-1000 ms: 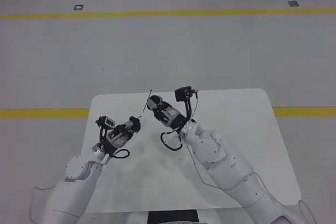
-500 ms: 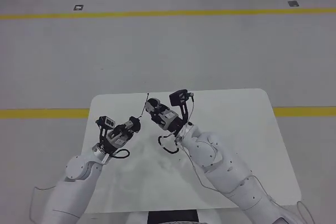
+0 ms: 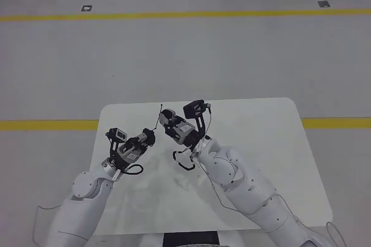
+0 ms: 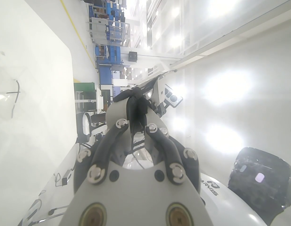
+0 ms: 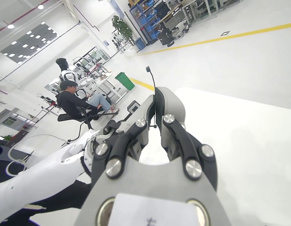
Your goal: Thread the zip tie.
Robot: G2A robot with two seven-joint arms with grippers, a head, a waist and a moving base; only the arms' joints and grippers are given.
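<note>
Slippage worries us: the right claw (image 5: 156, 92) is clamped on the thin zip tie (image 5: 153, 79) above the table's (image 3: 266, 136) far edge, the left claw (image 4: 136, 93) pressed together nearby, and a weak pinch may let it twist.

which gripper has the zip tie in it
Both: a black zip tie is pinched in the right gripper and pokes out beyond; the left gripper holds another.
</note>
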